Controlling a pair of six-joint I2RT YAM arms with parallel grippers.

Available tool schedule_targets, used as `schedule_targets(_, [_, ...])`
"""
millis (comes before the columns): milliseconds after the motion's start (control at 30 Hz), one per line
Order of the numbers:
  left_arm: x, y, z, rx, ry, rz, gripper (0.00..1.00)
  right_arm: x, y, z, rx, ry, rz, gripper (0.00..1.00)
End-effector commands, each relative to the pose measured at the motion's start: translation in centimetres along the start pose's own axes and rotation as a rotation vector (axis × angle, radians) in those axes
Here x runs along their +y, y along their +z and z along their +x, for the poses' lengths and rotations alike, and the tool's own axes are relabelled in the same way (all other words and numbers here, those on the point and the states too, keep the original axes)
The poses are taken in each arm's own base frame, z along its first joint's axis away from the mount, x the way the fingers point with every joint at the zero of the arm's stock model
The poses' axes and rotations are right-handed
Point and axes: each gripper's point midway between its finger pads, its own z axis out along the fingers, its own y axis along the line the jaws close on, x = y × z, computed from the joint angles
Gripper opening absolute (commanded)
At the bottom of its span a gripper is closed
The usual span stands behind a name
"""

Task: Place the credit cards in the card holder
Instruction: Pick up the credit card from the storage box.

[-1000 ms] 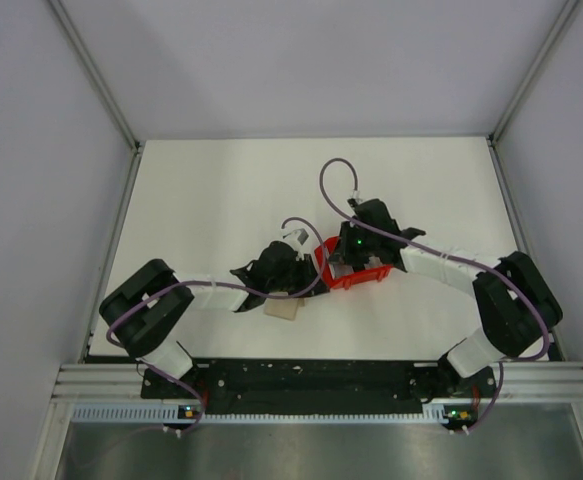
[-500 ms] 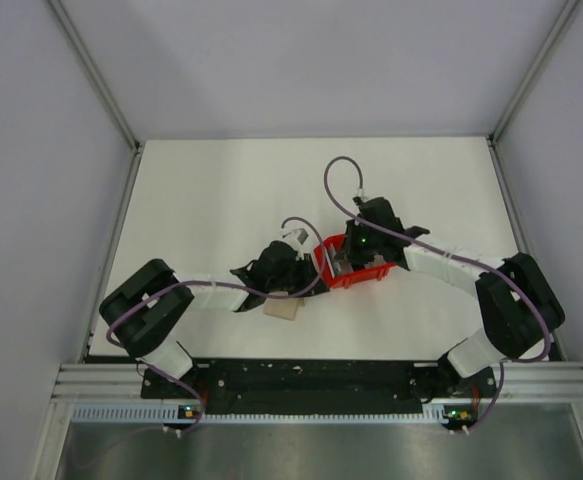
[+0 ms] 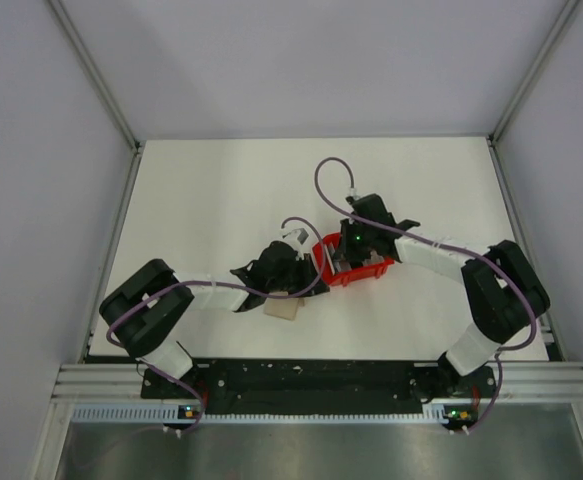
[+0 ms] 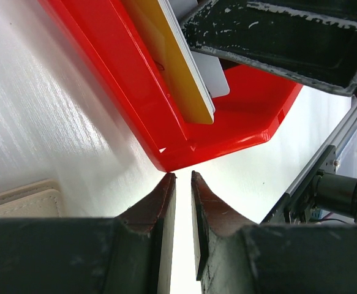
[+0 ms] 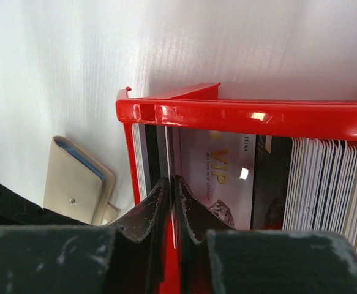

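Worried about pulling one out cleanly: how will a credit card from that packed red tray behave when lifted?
Probably stiff and light: the gold card stands on edge in the red tray without sagging. Likely slippery, since its face looks glossy. Neighbours in the tight stack of cards may drag up with it.

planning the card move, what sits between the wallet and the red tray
Nothing but a bare strip of white table separates the wallet from the tray, seen in the right wrist view.

"VIP" on a silver card (image 5: 218,184)
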Motion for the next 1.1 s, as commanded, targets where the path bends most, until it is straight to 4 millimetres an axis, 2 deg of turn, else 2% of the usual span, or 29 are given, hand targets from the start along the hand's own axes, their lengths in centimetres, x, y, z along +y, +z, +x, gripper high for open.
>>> schedule_targets(0, [-1.7, 0.4, -1.2, -0.030, 0.028, 0.048, 0.20, 0.8, 0.3, -1.2, -0.013, -0.032, -0.013, 0.09])
schedule_targets(167, [-1.5, 0.5, -1.2, -0.029, 0.026, 0.045, 0.20, 0.8, 0.5, -1.1, -0.008, -0.046, -0.002, 0.10])
schedule_targets(267, [-1.6, 0.4, -1.2, -0.031, 0.028, 0.047, 0.20, 0.9, 0.0, -1.7, -0.035, -0.059, 0.009, 0.01])
schedule_targets(400, [-2.2, 0.4, -1.7, -0.040, 0.033, 0.065, 0.20, 0.8, -1.4, -3.3, -0.090, -0.102, 0.041, 0.00])
schedule_targets(667, [-4.1, 0.9, -1.3, -0.022, 0.022, 0.126, 0.20, -1.6, -2.7, -3.7, -0.057, -0.220, 0.126, 0.00])
schedule_targets(833, [-5.0, 1.5, -0.3, 0.003, 0.019, 0.160, 0.20, -3.1, -4.0, -4.4, -0.061, -0.258, 0.175, 0.00])
schedule_targets(1067, [-5.2, 0.2, -0.9, -0.035, 0.060, 0.156, 0.24, -1.7, -7.2, -6.9, -0.166, -0.288, 0.162, 0.00])
